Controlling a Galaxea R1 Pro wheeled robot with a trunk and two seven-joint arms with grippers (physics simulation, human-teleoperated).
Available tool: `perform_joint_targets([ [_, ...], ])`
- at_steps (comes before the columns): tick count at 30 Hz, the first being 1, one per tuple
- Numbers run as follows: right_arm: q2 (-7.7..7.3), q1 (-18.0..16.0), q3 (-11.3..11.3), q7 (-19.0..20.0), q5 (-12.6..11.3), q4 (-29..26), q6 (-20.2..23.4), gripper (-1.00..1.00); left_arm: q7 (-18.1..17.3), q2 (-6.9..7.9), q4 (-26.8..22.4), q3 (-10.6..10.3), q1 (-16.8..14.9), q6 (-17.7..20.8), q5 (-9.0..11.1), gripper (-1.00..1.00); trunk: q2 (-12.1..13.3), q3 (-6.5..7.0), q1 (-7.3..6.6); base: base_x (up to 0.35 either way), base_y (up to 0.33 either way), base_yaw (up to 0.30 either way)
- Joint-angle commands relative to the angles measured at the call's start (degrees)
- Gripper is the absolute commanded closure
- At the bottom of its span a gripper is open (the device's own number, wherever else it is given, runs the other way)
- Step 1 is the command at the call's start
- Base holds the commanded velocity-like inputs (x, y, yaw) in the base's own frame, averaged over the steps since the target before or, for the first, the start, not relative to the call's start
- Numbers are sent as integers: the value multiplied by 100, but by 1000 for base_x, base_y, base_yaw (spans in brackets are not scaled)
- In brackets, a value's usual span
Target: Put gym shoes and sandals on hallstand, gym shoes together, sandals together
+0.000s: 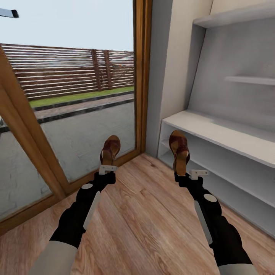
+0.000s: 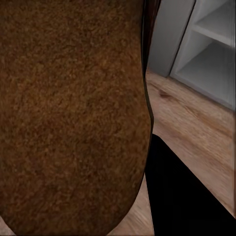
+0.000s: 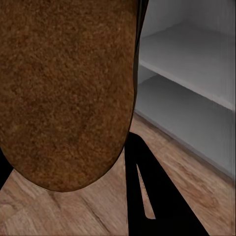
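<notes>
Light brown wood-plank floor nearest. L gripper clamped on dark brown open-toe sandal, held above floor. R gripper clamped on matching second brown sandal, just beside pale grey-white shoe rack. Glass door w/ wood frame beyond.

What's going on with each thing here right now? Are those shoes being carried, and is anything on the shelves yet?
Left sandal: held off the floor in the left gripper, jaws shut on it.
Right sandal: held up in the right gripper, near the rack's end.
Hallstand: its visible shelves hold nothing.
Corridor floor: no shoes lying in sight.
</notes>
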Motion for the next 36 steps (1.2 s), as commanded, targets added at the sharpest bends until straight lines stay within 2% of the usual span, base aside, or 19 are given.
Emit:
perform_joint_targets([
  [1,2,-4,1,-23,-23,-8,36,100,-17,0,-9,3,-2,34,-5,100,-2,-5,0,53,37,-253],
  [14,-7,-4,1,-23,-25,-8,39,100,-17,-1,-9,3,-2,34,-5,100,-2,-5,0,9,7,-253],
  [23,-7,-4,1,-23,-25,-8,41,100,-17,0,-9,3,-2,34,-5,100,-2,-5,0,181,172,-253],
  [36,-7,-4,3,-23,-25,-8,44,100,-17,-2,-9,3,-2,34,-5,100,-2,-5,0,26,25,-253],
])
